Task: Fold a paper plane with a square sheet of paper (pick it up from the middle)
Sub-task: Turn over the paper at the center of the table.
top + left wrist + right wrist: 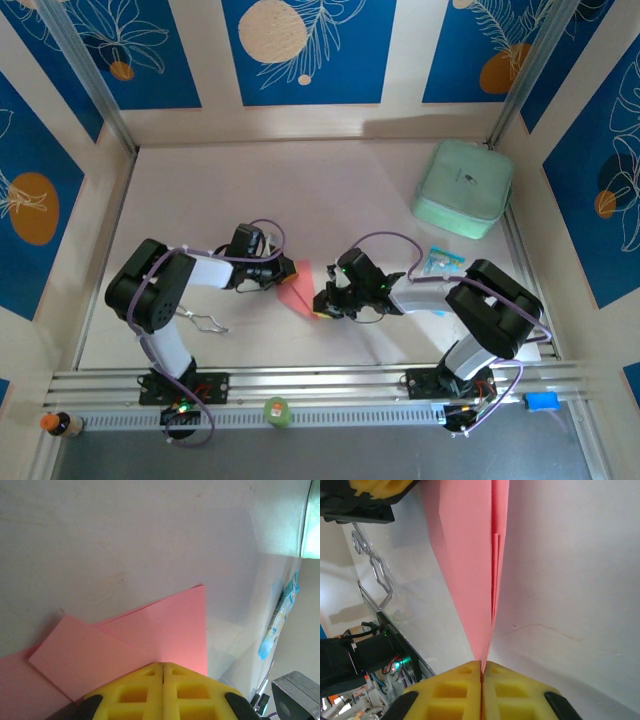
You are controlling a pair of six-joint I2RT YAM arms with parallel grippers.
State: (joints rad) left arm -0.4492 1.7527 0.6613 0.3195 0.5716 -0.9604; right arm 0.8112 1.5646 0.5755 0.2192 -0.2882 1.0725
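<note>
Two grippers work on one pink-red paper (300, 286). The right gripper (322, 308) has its yellow pads pressed together on the paper's narrow end. In its wrist view, the right gripper (481, 679) holds the paper (465, 570) edge-on, with folded layers rising straight from the seam. The left gripper (287, 271) is also closed, with no gap between the pads of the left gripper (163, 679). Its tips sit at the edge of the paper (165, 630), which shows a broad face and a folded flap there. We cannot tell whether it pinches the paper or only meets it. The paper is well apart from the mint-green case (462, 188), on that case's near-left side, over the pale table (250, 190). A blue-and-white packet (441, 262) lies just beside the case, between the case and the right arm.
</note>
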